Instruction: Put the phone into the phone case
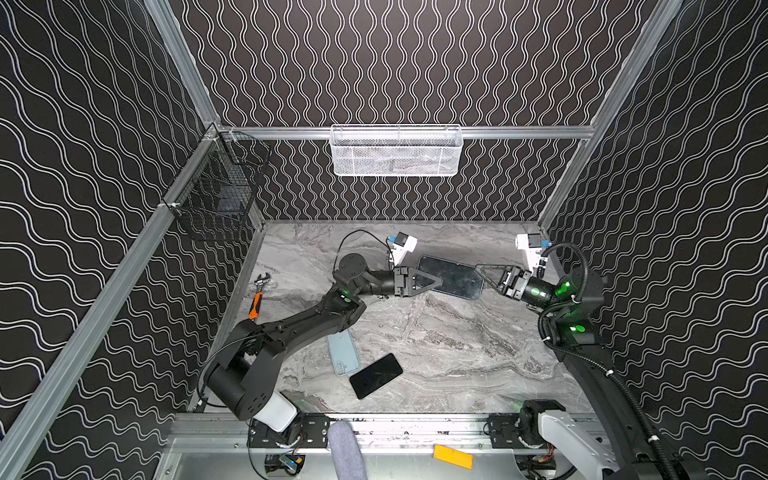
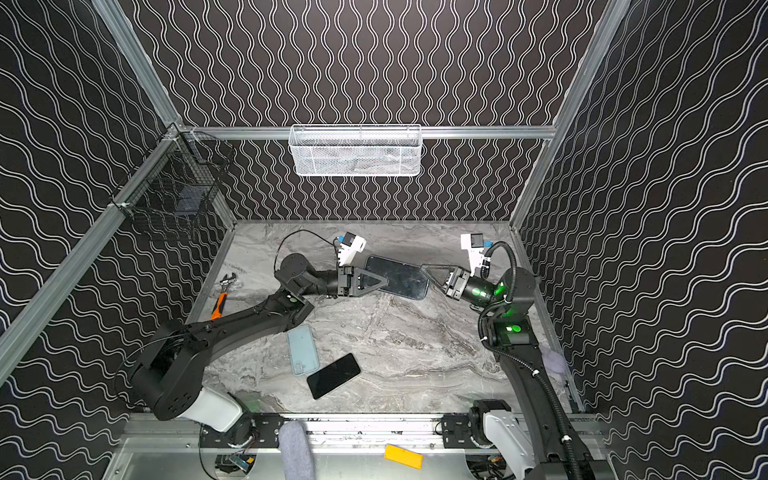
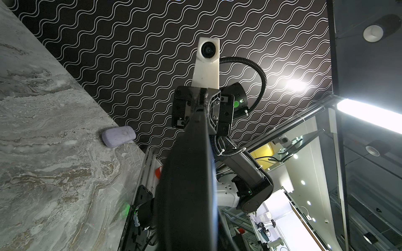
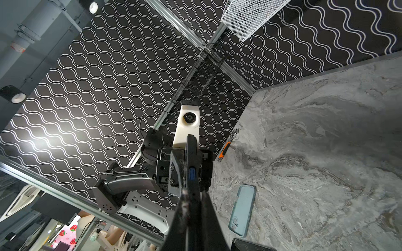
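At rear, left end effector (image 1: 438, 282) and right end effector (image 1: 480, 268) pinch partly hidden phone (image 1: 457, 279).

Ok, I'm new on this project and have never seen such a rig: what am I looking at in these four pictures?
A two-armed robot works over a marble-look table. Two pictures come from an overhead camera pair. The other two come from a camera on each arm's wrist, looking along the fingers. The left gripper and right gripper are each shut on one end of a dark phone-shaped slab held between them; whether it is a phone or a case, I cannot tell. On the table lie a light blue phone case, a black phone next to it, and an orange-handled wrench by the left wall.
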`<state>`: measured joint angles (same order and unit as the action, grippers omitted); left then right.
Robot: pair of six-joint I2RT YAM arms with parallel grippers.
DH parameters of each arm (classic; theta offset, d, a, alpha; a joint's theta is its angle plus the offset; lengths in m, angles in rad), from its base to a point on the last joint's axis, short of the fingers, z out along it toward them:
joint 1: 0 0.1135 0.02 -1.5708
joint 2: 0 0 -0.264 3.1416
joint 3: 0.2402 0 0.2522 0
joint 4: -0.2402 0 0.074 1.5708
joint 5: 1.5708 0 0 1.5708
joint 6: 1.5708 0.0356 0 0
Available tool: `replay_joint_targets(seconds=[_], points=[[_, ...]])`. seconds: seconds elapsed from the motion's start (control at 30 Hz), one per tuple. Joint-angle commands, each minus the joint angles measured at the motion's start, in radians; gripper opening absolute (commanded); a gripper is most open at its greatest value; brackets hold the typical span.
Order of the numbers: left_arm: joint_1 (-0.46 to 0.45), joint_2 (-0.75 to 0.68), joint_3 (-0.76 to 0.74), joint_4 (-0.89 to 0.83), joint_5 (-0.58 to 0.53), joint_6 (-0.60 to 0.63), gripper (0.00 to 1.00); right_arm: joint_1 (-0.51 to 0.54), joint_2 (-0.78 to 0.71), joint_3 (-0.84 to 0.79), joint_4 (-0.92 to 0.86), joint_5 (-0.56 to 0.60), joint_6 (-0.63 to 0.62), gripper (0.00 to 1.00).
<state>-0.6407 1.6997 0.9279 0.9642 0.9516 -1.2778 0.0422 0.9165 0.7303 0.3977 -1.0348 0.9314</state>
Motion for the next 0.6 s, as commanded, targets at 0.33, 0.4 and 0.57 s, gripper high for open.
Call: replay_joint_targets(seconds=[0.33,0.4,0.57], points=[[0.014,-0.03,0.045,-0.099,-0.047,0.044,0.0,-0.006,-0.044,-0.023,-0.073,0.087,-0.082,0.76],[0.015,-0.042,0.058,-0.133,-0.056,0.07,0.0,-0.006,-0.057,-0.037,-0.082,0.099,-0.076,0.78],[0.015,-0.067,0.092,-0.248,-0.089,0.156,0.0,-0.006,-0.072,-0.09,-0.002,0.053,-0.007,0.8]])
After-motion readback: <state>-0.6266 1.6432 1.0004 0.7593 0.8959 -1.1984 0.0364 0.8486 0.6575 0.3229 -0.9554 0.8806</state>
